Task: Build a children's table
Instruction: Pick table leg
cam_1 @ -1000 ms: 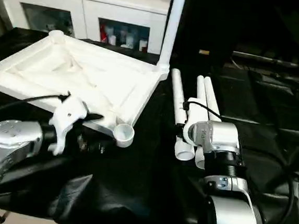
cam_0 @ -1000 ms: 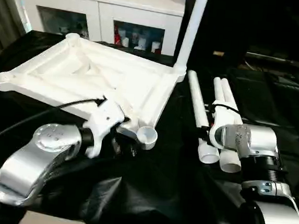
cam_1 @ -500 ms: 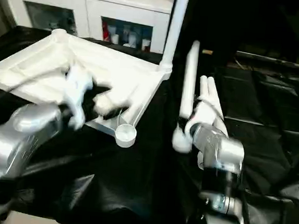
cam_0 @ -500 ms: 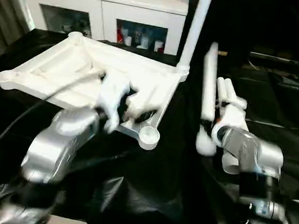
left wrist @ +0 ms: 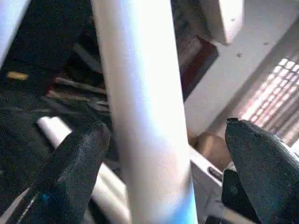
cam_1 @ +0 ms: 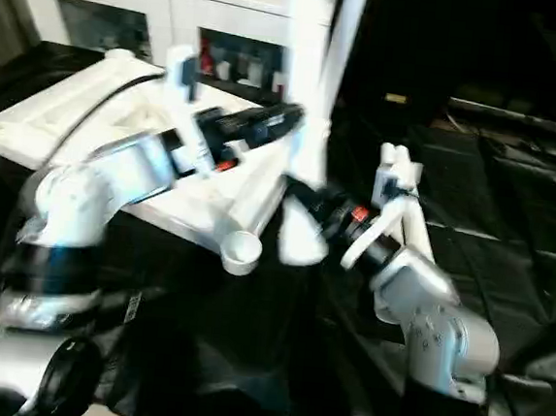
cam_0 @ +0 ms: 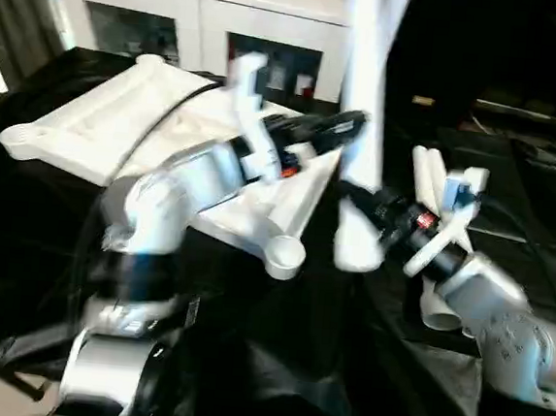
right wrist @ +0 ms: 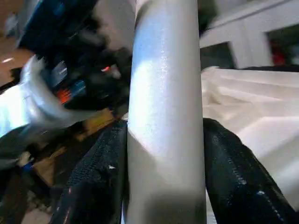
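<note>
The white table top (cam_0: pixel 119 136) lies ribbed side up on the black cloth. One leg (cam_1: pixel 343 39) stands in its far right corner socket, and the near right socket (cam_0: pixel 283 257) is empty. My right gripper (right wrist: pixel 163 123) is shut on another white leg (cam_0: pixel 363 99), held upright beside the top's right edge with its fat end (cam_0: pixel 357 246) low. My left gripper (left wrist: pixel 166 127) reaches across the top, open, one finger (left wrist: pixel 74 168) on each side of that leg higher up. Two more legs (cam_0: pixel 436 188) lie on the cloth to the right.
A white cabinet with glass doors (cam_0: pixel 178 14) stands behind the table top. Black cloth (cam_0: pixel 274 363) covers the work surface, with dark clutter at the far right. My left forearm (cam_0: pixel 177 194) crosses over the top's right half.
My right gripper has lifted a leg off the cloth and swung it upright towards the top. My left arm has risen from the near corner and reached across to that leg.
</note>
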Robot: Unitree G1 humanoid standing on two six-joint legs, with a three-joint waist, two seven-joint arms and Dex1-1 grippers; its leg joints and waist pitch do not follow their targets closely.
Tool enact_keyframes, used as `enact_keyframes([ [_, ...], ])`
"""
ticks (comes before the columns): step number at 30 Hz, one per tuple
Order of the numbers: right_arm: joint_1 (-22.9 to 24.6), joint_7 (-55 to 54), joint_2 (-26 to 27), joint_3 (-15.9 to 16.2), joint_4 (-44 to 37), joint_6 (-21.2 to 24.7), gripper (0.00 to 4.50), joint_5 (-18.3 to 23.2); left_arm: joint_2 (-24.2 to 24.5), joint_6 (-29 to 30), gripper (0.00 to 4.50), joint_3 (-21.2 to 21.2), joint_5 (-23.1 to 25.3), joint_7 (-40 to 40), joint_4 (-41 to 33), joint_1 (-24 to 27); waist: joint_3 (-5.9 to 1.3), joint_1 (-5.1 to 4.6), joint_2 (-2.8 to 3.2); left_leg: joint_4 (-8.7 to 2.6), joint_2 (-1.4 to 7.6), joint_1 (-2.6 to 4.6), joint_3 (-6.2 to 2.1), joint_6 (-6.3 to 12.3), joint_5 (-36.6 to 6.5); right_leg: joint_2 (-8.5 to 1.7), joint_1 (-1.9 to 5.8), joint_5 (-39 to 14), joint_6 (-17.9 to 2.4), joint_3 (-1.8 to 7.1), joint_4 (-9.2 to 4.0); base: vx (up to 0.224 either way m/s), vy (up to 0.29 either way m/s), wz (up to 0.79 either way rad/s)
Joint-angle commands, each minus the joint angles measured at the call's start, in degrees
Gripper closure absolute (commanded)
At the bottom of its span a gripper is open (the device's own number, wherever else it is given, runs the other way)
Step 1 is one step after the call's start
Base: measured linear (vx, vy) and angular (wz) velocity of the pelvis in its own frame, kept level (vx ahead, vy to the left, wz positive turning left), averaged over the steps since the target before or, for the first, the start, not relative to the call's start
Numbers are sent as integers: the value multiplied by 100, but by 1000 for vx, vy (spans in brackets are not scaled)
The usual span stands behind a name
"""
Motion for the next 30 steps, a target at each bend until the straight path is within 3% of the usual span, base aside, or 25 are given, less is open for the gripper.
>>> enact_keyframes([
  [1,57,208,-132,73,-215,77,261,159,-45,125,0,-87,-76,76,126,-50,-407,48,-39,-335,113,20,-23,109,-617,-426,350,-1265,-636,269,-502,0,0,0],
  [6,148,263,-313,357,-194,-92,261,98,-98,273,0,-59,-177,52,86,-27,-413,90,-34,-339,116,13,-34,47,-601,-425,349,-1281,-575,268,-514,0,0,0],
  [13,115,27,-381,651,6,-379,261,-367,-100,437,57,104,-382,208,-3,-51,-420,110,-36,-340,118,12,-38,9,-623,-428,351,-1142,-637,268,-490,0,0,0],
  [22,93,-55,-443,755,51,-482,261,-374,-64,514,114,-25,-392,199,-148,101,-418,102,-31,-342,125,6,-35,58,-602,-432,351,-1092,-633,269,-494,0,0,0],
  [30,50,-121,-469,749,62,-533,261,-328,-96,312,190,-17,-326,243,-110,175,-408,98,-28,-352,123,9,-37,23,-697,-428,344,-1265,-562,271,-520,0,0,0],
])
